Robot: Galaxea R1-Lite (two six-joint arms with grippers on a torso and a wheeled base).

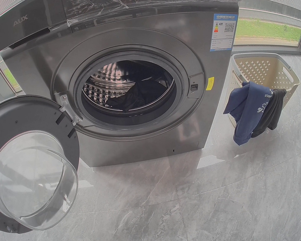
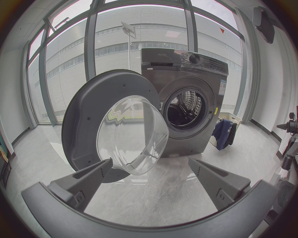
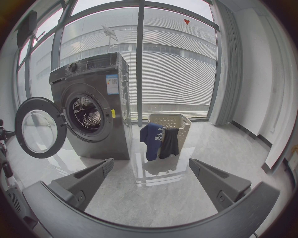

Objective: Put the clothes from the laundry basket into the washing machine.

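Observation:
A grey front-loading washing machine stands ahead with its round door swung wide to the left. A dark garment lies inside the drum. To the machine's right sits a beige laundry basket with a blue garment and a black garment draped over its front rim. My left gripper is open and low at the near left, close to the door. My right gripper is open at the near right, well short of the basket.
Glossy grey floor tiles spread between me and the machine. Tall windows run behind the machine and basket. The open door juts into the floor space on the left.

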